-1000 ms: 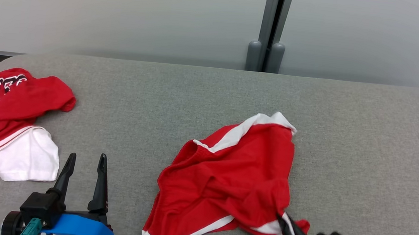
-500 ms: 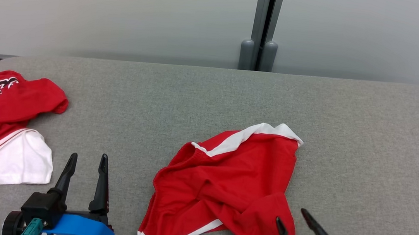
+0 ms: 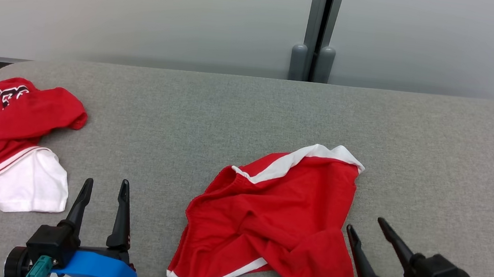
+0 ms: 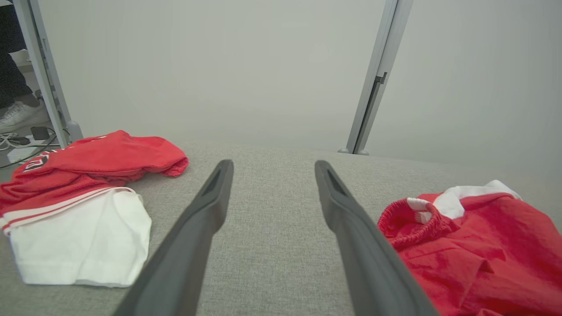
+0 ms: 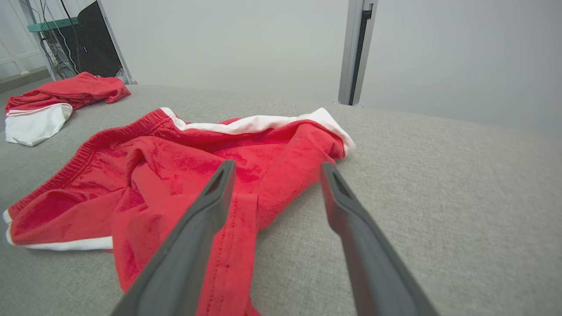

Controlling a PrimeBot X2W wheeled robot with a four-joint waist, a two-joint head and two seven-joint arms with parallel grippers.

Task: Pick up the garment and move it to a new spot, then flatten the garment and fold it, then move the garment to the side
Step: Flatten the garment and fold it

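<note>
The garment is a pair of red shorts with white side stripes, lying crumpled in the middle of the grey padded table; it also appears as the garment in the right wrist view and the garment at the right of the left wrist view. My right gripper is open, just off the shorts' lower right corner, nothing between its fingers. In the right wrist view my right gripper hovers over the hem. My left gripper is open over bare table to the left of the shorts, as my left gripper also appears.
A second red and white garment with lettering lies bunched at the table's left edge. A grey wall with a vertical post stands behind the table. A person's shoe and cables are on the floor at far left.
My right gripper has let go of the shorts' lower right corner, opened and drawn back a little to the right. The shorts still lie crumpled. The head camera shifted slightly. The left gripper stayed put.
</note>
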